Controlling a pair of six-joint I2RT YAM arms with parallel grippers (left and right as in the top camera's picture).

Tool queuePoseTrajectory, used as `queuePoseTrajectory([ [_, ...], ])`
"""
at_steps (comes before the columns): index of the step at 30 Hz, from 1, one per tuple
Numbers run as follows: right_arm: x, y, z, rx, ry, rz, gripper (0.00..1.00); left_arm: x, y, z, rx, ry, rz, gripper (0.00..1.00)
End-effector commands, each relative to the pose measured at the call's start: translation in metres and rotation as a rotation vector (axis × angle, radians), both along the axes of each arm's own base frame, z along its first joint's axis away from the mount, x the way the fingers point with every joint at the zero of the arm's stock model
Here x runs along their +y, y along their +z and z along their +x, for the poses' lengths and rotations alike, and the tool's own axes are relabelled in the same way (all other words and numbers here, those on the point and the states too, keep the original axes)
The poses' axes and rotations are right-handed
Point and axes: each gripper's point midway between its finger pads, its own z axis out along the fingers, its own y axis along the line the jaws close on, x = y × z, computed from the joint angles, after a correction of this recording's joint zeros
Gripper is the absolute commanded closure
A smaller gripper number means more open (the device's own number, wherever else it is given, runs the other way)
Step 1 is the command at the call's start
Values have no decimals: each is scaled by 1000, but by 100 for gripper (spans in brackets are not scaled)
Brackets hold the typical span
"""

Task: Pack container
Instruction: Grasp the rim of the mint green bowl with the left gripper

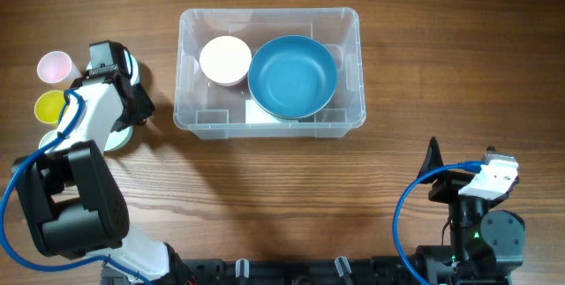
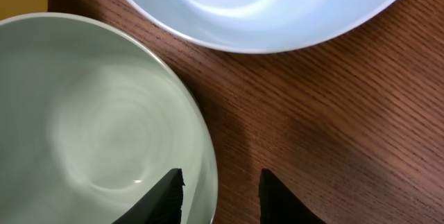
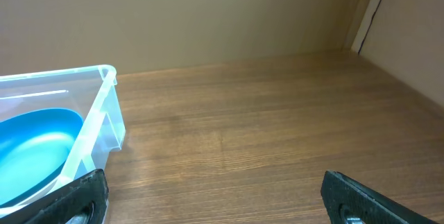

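The clear container [image 1: 354,73] stands at the back middle of the table and holds a white bowl [image 1: 225,59] and a big blue bowl [image 1: 292,76]. Its corner and the blue bowl [image 3: 31,144] also show in the right wrist view [image 3: 97,123]. My left gripper [image 1: 134,107] is low at the left, open, its fingers [image 2: 222,177] astride the rim of a pale green bowl [image 2: 90,120], one finger inside and one over the table. My right gripper [image 3: 214,179] is open wide and empty, near the front right [image 1: 434,175].
A light blue bowl [image 2: 263,5] lies just beyond the green one, half hidden under my left wrist in the overhead view [image 1: 134,66]. A pink cup [image 1: 54,66] and a yellow cup [image 1: 49,105] stand at the far left.
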Motion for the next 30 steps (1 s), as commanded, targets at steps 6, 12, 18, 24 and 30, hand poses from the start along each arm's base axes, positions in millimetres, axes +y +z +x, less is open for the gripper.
queuePoseTrajectory([
  [6, -1, 5, -1, -11, -5, -12, 0, 1, -5, -3, 14, 3, -8, 83],
  [12, -1, 5, -1, -11, -5, -12, 0, -1, -6, -7, 30, 1, -12, 96],
  [18, -1, 5, -1, -11, -5, -12, 0, -14, 7, -3, -25, 37, -86, 96],
  [24, -1, 5, -1, -11, -5, -12, 0, -46, 68, 23, -226, -47, -201, 96],
  [30, -1, 5, -1, -11, -5, -12, 0, -85, 169, 31, -476, -182, -195, 96],
])
